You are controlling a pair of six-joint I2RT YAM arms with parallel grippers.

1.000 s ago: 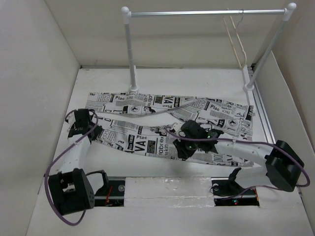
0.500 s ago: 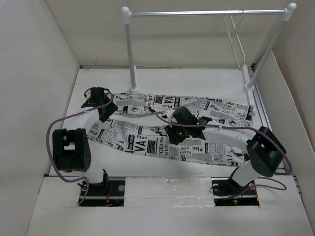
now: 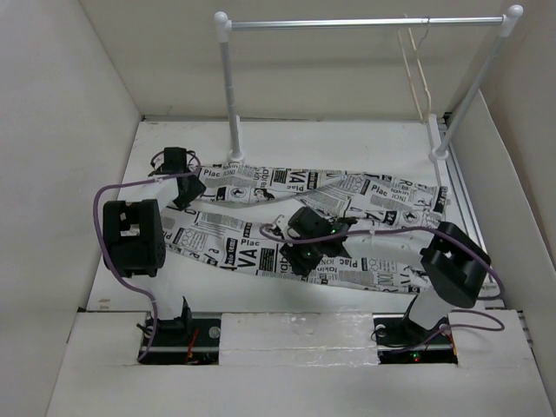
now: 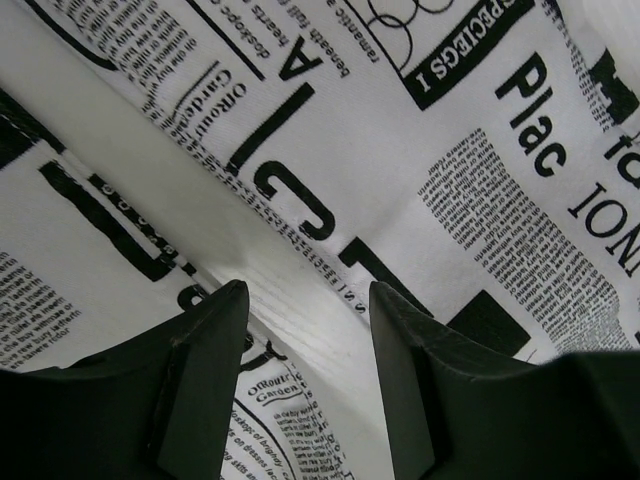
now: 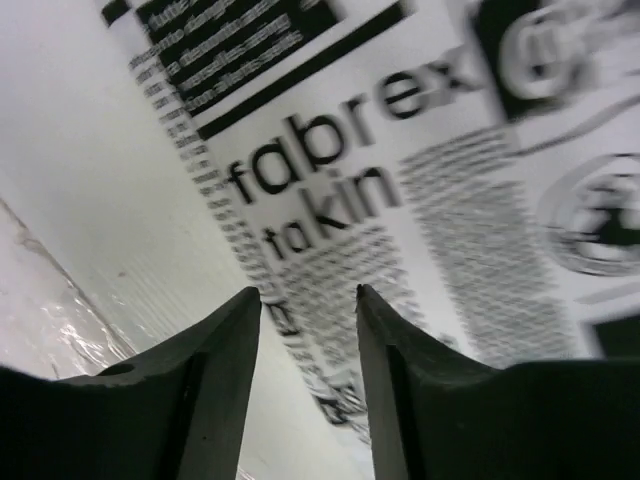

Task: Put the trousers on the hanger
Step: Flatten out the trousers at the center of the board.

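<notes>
Left pincer (image 4: pixel 305 300) farther out now, right pincer (image 5: pixel 308 295) leftward; both apart, trousers (image 3: pixel 382 193) just beneath

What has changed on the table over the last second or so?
The left end effector swung from the near leg's left end away to the far leg, now open. The right end effector slid left along the near leg. The trousers stayed flat, the hanger on the rail.

Your clothes rail (image 3: pixel 365 23) stands at the back of the table (image 3: pixel 330 143), with the hanger (image 3: pixel 418 74) on its bar near the right post. In front of the rail lie the trousers (image 3: pixel 234 249) (legs running left to right), the left gripper (image 3: pixel 191 195) above them by the rail's left post.
</notes>
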